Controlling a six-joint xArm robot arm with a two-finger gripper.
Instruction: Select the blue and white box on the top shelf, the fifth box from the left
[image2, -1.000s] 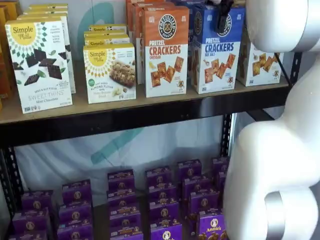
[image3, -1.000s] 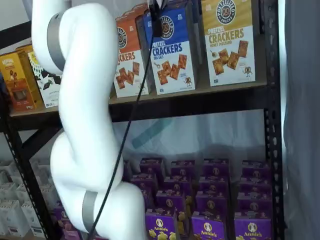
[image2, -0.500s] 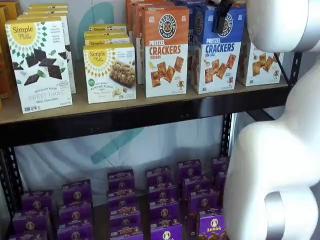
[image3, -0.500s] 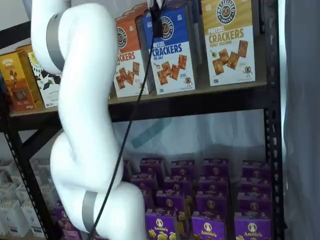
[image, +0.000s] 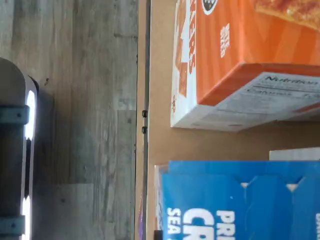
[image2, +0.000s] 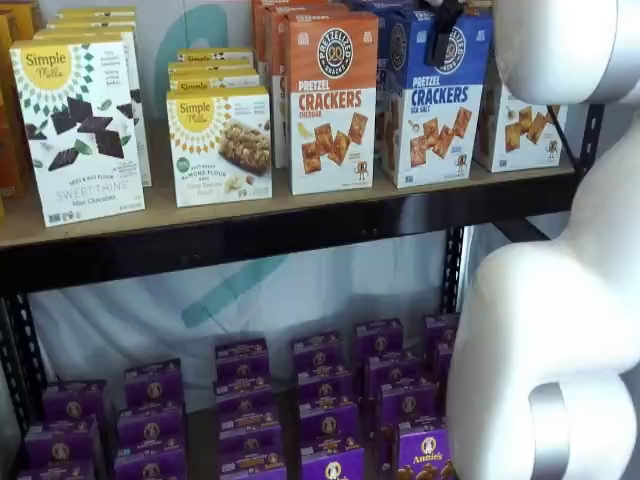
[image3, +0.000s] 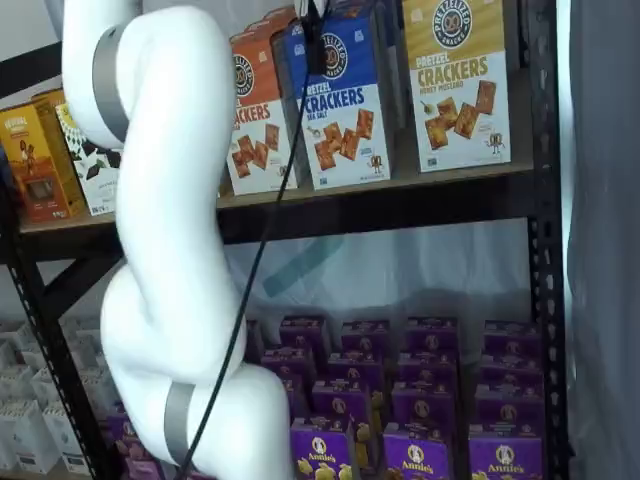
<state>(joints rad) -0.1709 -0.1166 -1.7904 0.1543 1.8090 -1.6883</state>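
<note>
The blue and white box (image2: 432, 110) stands on the top shelf (image2: 300, 228) between the orange-topped Cheddar box (image2: 332, 100) and a yellow-topped box (image3: 458, 80). It also shows in a shelf view (image3: 345, 115). My gripper (image2: 443, 35) hangs at the box's top edge. One black finger (image3: 313, 45) lies over the upper front face, with a cable beside it. The other finger is hidden, so I cannot tell whether it grips. The wrist view shows the box's blue top (image: 240, 200) and the tan shelf board (image: 160, 145).
Simple Mills boxes (image2: 80, 130) stand further along the top shelf. Several purple Annie's boxes (image2: 320, 400) fill the lower shelf. My white arm (image3: 165, 250) stands between the cameras and the shelves. Grey wood floor (image: 75, 100) shows below in the wrist view.
</note>
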